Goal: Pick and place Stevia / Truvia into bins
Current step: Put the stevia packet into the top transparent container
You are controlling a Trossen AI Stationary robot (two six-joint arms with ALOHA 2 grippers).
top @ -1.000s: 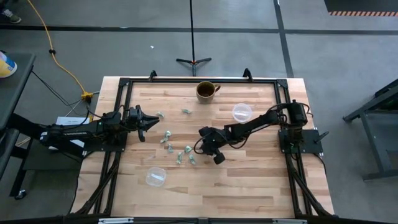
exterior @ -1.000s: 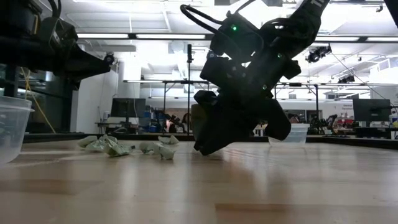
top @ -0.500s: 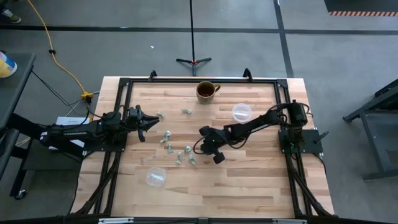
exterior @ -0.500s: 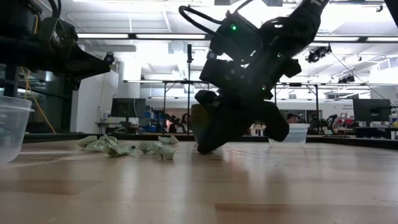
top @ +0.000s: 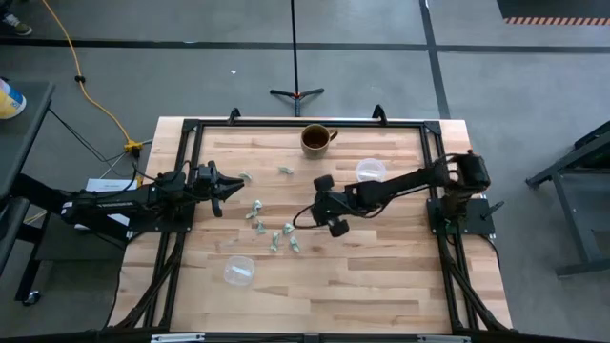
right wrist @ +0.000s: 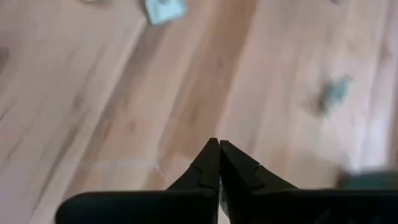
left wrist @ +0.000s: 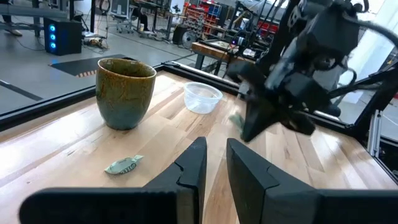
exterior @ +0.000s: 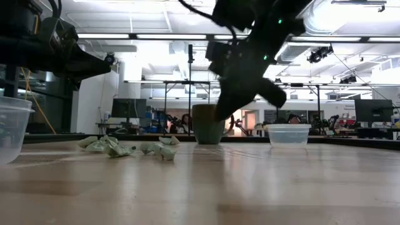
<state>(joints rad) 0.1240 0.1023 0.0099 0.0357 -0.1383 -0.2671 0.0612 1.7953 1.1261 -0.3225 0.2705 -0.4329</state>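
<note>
Several pale green packets (top: 274, 232) lie in a loose cluster mid-table; in the low view the packets (exterior: 125, 148) look crumpled. One packet (left wrist: 124, 165) lies before the brown mug (left wrist: 125, 92). One clear cup (top: 371, 171) stands right of the mug (top: 316, 139); the other cup (top: 238, 271) stands near the front. My right gripper (top: 322, 203) hangs above the table, between the cluster and the far cup. Its fingers (right wrist: 217, 149) are shut, with a pale green packet showing between them. My left gripper (top: 227, 191) waits open at the table's left edge.
The black frame rail (top: 305, 122) runs round the tabletop. In the low view a cup (exterior: 9, 128) stands at the left edge of the picture and the other cup (exterior: 289, 134) stands right of the mug (exterior: 206, 124). Bare wood lies toward the near right.
My right gripper has risen from the tabletop, where its fingertips were down beside the cluster. It has swung up and toward the far right, nearer the cup by the mug. The packets still on the table and the cups have stayed where they were.
</note>
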